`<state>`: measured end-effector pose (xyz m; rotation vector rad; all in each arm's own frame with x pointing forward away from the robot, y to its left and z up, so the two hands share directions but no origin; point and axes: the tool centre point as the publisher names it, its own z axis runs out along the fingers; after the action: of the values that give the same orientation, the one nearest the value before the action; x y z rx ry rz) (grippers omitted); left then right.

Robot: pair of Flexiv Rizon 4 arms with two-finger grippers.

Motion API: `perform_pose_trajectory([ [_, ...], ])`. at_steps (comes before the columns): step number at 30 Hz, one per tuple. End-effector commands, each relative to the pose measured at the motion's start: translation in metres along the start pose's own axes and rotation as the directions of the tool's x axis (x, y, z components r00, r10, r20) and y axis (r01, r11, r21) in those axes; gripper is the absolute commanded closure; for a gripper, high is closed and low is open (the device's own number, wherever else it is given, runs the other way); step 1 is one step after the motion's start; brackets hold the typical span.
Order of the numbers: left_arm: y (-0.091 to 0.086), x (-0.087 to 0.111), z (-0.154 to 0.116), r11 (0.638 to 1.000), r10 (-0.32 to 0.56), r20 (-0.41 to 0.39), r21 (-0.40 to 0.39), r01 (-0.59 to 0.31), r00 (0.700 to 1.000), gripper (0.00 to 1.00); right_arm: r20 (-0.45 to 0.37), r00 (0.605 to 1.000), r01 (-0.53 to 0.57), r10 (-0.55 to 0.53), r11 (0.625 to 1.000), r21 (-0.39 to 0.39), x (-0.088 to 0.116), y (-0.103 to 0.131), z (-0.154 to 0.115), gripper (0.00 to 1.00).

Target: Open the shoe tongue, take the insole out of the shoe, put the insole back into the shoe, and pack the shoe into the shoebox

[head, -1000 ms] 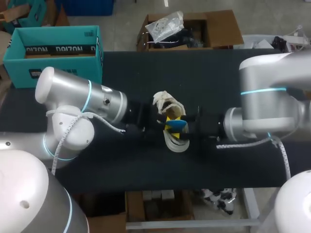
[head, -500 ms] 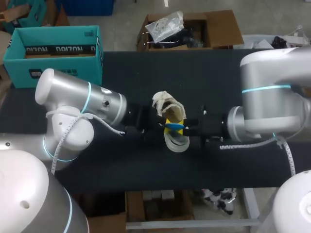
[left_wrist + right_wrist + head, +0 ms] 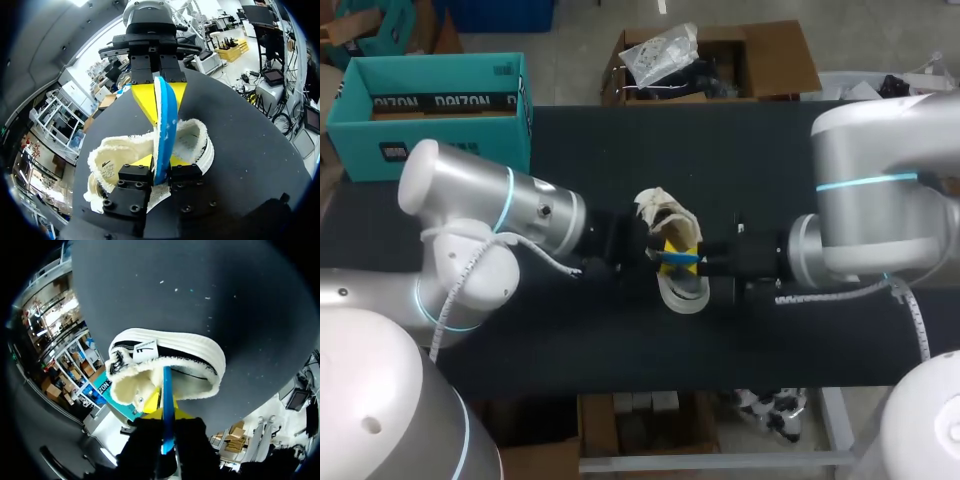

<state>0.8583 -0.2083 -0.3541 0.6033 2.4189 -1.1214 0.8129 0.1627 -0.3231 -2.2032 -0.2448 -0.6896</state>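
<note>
The left gripper (image 3: pixel 160 167) is nearly closed, its two yellow tips pressed from either side on the near end of the blue insole (image 3: pixel 166 115), which stands on edge in the narrow gap between them. Those tips sit down in the opening of the cream fleece-lined shoe (image 3: pixel 112 160), whose fuzzy collar spreads out to both sides of the fingers and just beneath them. From there the insole rises out of the shoe and runs straight ahead to the right gripper (image 3: pixel 161 95), which faces the left one. It is likewise almost closed, with a yellow tip on each flat side of the insole's far end, so the insole is held at both ends and bridges the two grippers. In the right wrist view the thin blue edge sits between that gripper's fingers, and the shoe lies just ahead of them, its white ribbed sole and dark side stripe turned toward the camera. The shoe rests on the black table (image 3: pixel 750 160), between the two arms. The teal shoebox (image 3: pixel 430 105) stands open by the table's far left edge, well apart from both grippers.
</note>
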Motion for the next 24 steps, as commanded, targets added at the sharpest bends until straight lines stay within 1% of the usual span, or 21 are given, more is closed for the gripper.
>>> perform_pose_trajectory([
  [1, -0.003, 0.002, 0.005, 1.0, 0.003, 0.013, -0.011, -0.002, 1.0, 0.97, 0.002, 1.0, 0.01, -0.01, 1.0, -0.014, 0.0, -0.003, -0.005, 1.0],
  [3, -0.005, 0.003, 0.006, 1.0, 0.006, 0.015, -0.016, -0.006, 1.0, 0.89, 0.003, 1.0, 0.019, -0.019, 1.0, -0.018, 0.001, -0.002, -0.006, 1.0],
  [4, -0.005, 0.003, 0.006, 1.0, 0.008, 0.015, -0.018, -0.008, 1.0, 0.82, 0.003, 1.0, 0.023, -0.023, 1.0, -0.021, 0.001, -0.002, -0.007, 1.0],
  [5, -0.006, 0.003, 0.006, 1.0, 0.01, 0.016, -0.021, -0.01, 1.0, 0.78, 0.002, 1.0, 0.03, -0.03, 0.999, -0.022, 0.001, -0.002, -0.008, 1.0],
  [6, -0.006, 0.004, 0.006, 1.0, 0.011, 0.017, -0.023, -0.011, 1.0, 0.76, 0.001, 0.999, 0.033, -0.033, 0.999, -0.023, 0.001, -0.002, -0.008, 1.0],
  [8, -0.007, 0.004, 0.005, 0.999, 0.016, 0.023, -0.034, -0.015, 1.0, 0.79, -0.001, 0.999, 0.038, -0.038, 0.999, -0.026, 0.001, -0.001, -0.009, 1.0],
  [10, -0.006, 0.003, 0.007, 0.999, 0.016, 0.027, -0.04, -0.015, 1.0, 0.95, -0.001, 0.999, 0.041, -0.041, 0.999, -0.024, 0.002, 0.005, -0.007, 1.0],
  [12, -0.003, 0.001, 0.01, 0.999, 0.011, 0.034, -0.053, -0.009, 0.999, 1.0, 0.001, 0.999, 0.038, -0.038, 0.999, -0.009, 0.004, 0.011, -0.004, 1.0],
  [20, 0.008, -0.002, 0.023, 0.996, -0.01, 0.036, -0.084, 0.013, 0.999, 1.0, 0.021, 1.0, 0.008, -0.008, 1.0, -0.001, 0.011, 0.026, 0.007, 1.0],
  [24, 0.015, -0.006, 0.026, 0.995, -0.028, 0.064, -0.097, 0.034, 0.998, 1.0, 0.025, 1.0, 0.008, -0.009, 1.0, 0.005, 0.012, 0.026, 0.008, 1.0],
])
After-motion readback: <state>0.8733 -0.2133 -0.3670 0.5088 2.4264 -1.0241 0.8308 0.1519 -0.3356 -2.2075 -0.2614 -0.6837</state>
